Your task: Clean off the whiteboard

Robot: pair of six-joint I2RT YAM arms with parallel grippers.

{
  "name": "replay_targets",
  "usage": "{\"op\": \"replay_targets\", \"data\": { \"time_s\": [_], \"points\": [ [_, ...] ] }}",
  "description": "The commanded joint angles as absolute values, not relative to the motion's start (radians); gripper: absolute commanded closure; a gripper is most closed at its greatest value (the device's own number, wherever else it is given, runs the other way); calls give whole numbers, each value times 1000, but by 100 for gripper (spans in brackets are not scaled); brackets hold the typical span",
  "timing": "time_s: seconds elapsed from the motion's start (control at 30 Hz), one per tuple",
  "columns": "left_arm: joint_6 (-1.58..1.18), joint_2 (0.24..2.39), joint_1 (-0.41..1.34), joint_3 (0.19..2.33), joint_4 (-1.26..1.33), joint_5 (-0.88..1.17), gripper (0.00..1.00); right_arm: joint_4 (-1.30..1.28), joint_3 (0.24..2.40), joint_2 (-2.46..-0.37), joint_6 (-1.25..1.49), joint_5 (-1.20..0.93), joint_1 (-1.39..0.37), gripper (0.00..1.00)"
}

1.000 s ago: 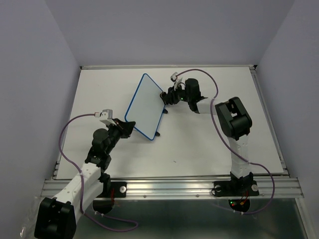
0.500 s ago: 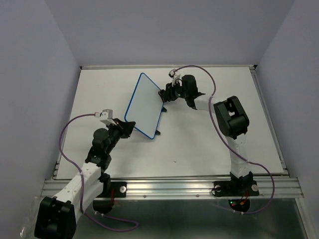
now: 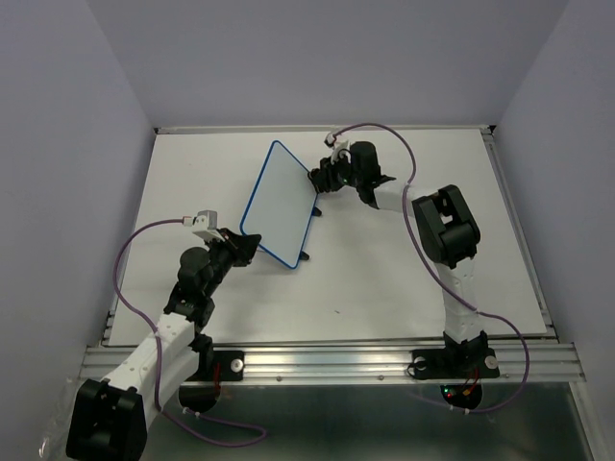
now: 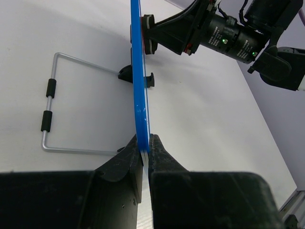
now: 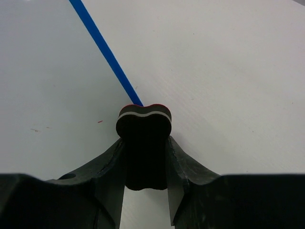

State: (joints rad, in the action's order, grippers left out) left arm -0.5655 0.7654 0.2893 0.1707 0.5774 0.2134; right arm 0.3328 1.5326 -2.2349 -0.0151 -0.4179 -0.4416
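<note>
The whiteboard [image 3: 281, 204], white with a thin blue frame, stands tilted mid-table on small black feet [image 3: 304, 255]. My left gripper [image 3: 248, 246] is shut on its near edge. In the left wrist view the frame [image 4: 137, 86] runs edge-on up from that gripper [image 4: 145, 144]. My right gripper [image 3: 321, 179] is shut on a black eraser [image 5: 144, 143] with a white and red face. It presses the eraser against the board's far right edge, over the blue frame [image 5: 105, 47]. The board face [image 5: 47, 71] looks wiped, with only tiny red specks [image 5: 100, 121].
A bent metal wire stand [image 4: 50, 109] with two black sleeves lies on the white tabletop [image 3: 413, 279] behind the board in the left wrist view. Purple walls enclose the table on three sides. A metal rail [image 3: 336, 357] runs along the near edge.
My right gripper with the eraser has slid a little toward the far end of the board's right edge, and its wrist has turned. The left gripper and the board have not moved.
</note>
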Motion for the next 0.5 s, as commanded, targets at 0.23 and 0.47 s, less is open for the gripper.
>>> {"op": "replay_targets", "data": {
  "time_s": [0.23, 0.47],
  "points": [
    [-522, 802, 307, 187, 485, 259, 100, 275, 1497, -2194, -172, -563, -495, 99],
    [-522, 796, 307, 187, 488, 261, 100, 275, 1486, -2155, -178, -531, -506, 99]
  ]
}}
